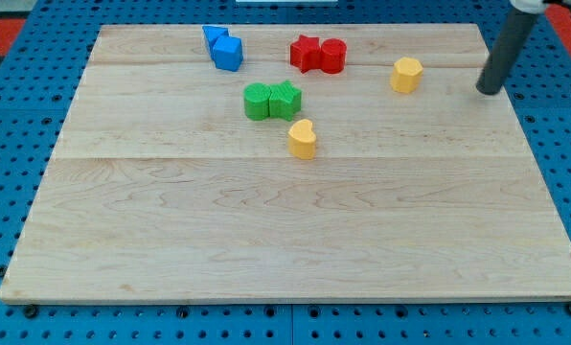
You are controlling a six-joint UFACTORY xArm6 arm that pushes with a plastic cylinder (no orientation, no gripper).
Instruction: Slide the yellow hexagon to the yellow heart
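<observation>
The yellow hexagon (406, 74) lies on the wooden board near the view's top right. The yellow heart (303, 139) lies lower and to the left, near the board's middle, just below the green blocks. My tip (488, 92) rests on the board to the right of the yellow hexagon, a short gap away and slightly lower in the view. It touches no block.
Two green blocks (272, 101) sit side by side just above the yellow heart. A red star (306, 53) and a red cylinder (333, 56) touch at the top middle. Two blue blocks (224, 48) sit at the top left. The board (295, 240) lies on a blue pegboard.
</observation>
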